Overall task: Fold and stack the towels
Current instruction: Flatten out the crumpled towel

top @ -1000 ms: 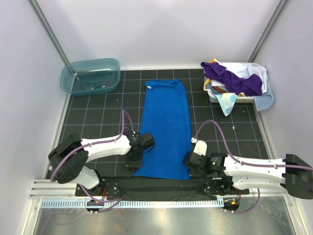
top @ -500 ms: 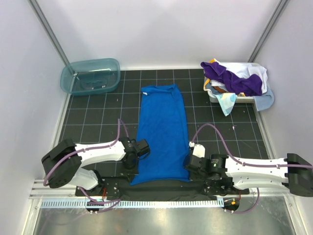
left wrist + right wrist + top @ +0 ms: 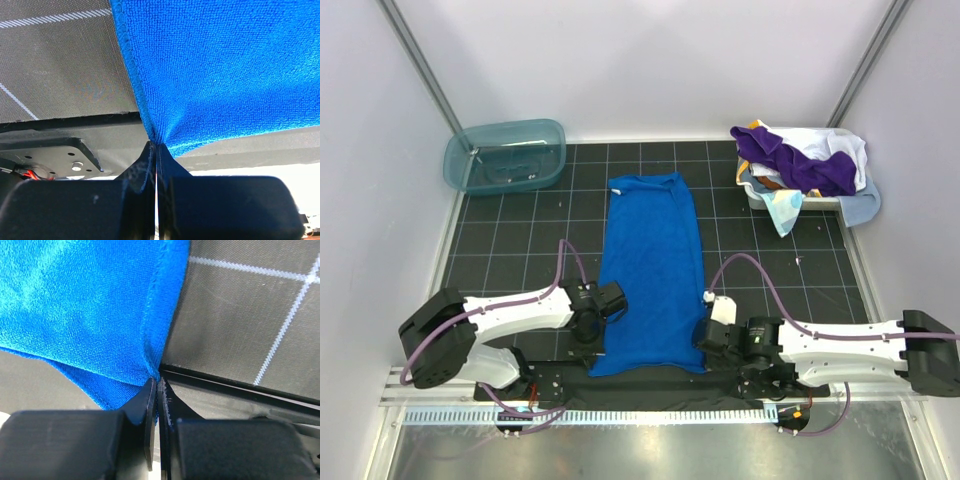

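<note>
The blue towel (image 3: 652, 270) lies long and flat down the middle of the black mat (image 3: 520, 230). It runs from 12 o'clock to 6 o'clock. Its far end is a little bumpy. Its near end goes past the mat's edge and over the black plate (image 3: 650, 385) by my arms.

My left gripper (image 3: 154, 150) is pinched tight on the near corner of the towel at about 7 o'clock. The cloth is pulled into a small point where it goes between my fingers. My right gripper (image 3: 156, 382) is pinched tight on the other near corner, at about 5 o'clock. The stitched edge of the towel runs right down into my fingers there. Both my arms lie low, one on each side of the towel.

More towels sit in a messy heap at 2 o'clock, in the white basket (image 3: 800, 200). The purple towel (image 3: 790, 160) is on top. A white towel (image 3: 845, 145) is beside it. A light blue towel (image 3: 865, 205) hangs over the basket's right side.

The teal tub (image 3: 505, 155) sits far away at 10 o'clock, in the far left corner.
</note>
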`<state>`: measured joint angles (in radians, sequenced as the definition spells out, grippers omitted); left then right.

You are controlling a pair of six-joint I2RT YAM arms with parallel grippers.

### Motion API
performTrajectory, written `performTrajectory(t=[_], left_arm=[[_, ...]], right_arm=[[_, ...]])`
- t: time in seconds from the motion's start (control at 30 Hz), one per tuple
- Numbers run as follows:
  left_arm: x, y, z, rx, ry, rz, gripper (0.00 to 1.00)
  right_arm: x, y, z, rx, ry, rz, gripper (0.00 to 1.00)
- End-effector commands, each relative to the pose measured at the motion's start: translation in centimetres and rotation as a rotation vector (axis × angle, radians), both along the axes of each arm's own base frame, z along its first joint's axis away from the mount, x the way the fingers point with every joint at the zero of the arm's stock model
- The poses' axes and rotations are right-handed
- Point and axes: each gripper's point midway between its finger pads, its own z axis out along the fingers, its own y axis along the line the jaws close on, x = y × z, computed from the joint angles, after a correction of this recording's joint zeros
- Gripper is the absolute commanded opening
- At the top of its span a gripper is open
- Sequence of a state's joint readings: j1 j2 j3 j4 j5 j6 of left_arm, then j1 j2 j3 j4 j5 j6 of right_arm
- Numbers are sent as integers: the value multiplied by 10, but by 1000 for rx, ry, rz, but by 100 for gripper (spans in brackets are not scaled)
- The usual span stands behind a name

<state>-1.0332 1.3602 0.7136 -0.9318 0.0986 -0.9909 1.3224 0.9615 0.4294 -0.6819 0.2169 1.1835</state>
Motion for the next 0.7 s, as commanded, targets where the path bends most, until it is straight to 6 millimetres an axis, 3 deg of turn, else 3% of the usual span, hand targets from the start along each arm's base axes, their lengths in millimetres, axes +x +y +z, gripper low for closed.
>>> performTrajectory(t=[0.0, 0.67], left_arm=[[-1, -3, 6, -29, -7, -10, 0], [9, -6, 32, -75, -42, -36, 0]], right_arm=[[11, 2, 14, 13, -59, -27, 10], [19, -10, 51, 19, -118, -49, 7]])
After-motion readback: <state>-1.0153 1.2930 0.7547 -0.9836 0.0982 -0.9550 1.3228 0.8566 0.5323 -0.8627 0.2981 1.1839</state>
